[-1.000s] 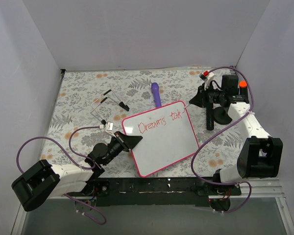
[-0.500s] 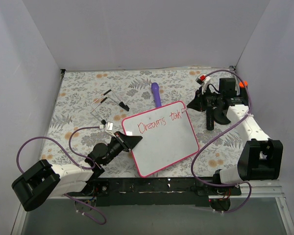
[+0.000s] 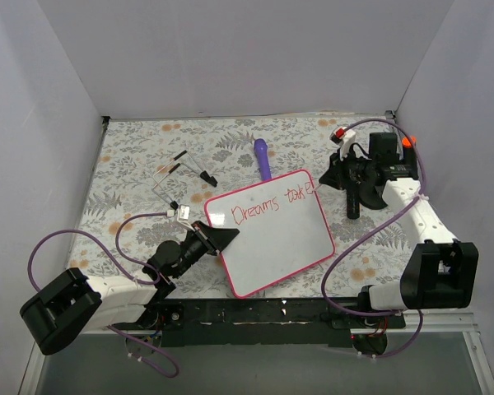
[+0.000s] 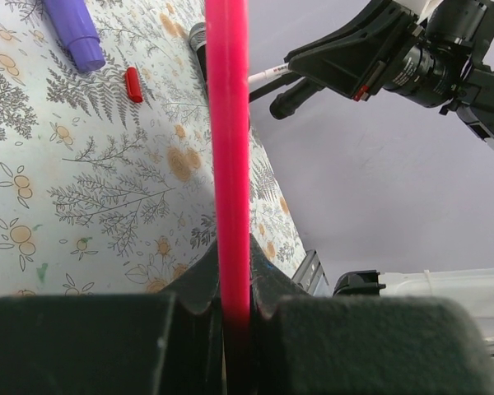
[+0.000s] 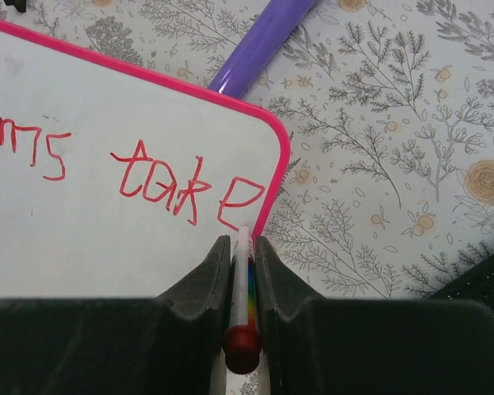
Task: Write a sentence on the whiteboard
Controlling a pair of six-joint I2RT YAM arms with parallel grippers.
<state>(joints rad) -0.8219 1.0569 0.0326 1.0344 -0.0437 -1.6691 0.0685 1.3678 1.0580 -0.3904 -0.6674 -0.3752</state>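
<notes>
The whiteboard (image 3: 273,236) is held skewed above the middle of the floral table (image 3: 132,156). The sentence (image 3: 267,206) runs in red along the board's far edge and so far reads "Dreams take". The left gripper (image 3: 224,236) is clamped narrow on the pink frame at the board's 9 o'clock edge. In the left wrist view that frame stands edge-on between the two fingers (image 4: 202,284). The right gripper (image 5: 241,251) sits at the board's 2 o'clock corner, closed on a marker (image 5: 245,284) with a white barrel and a red end. The marker's tip touches the white surface just below the final "e", close inside the rounded corner. A purple stick (image 3: 262,156) lies at 12 o'clock from the board, its near end under the frame. A small red cap (image 4: 133,84) rests on the cloth just beside the stick. A thin wire frame (image 3: 181,174) with black tips lies at 10 o'clock, apart from the board.
</notes>
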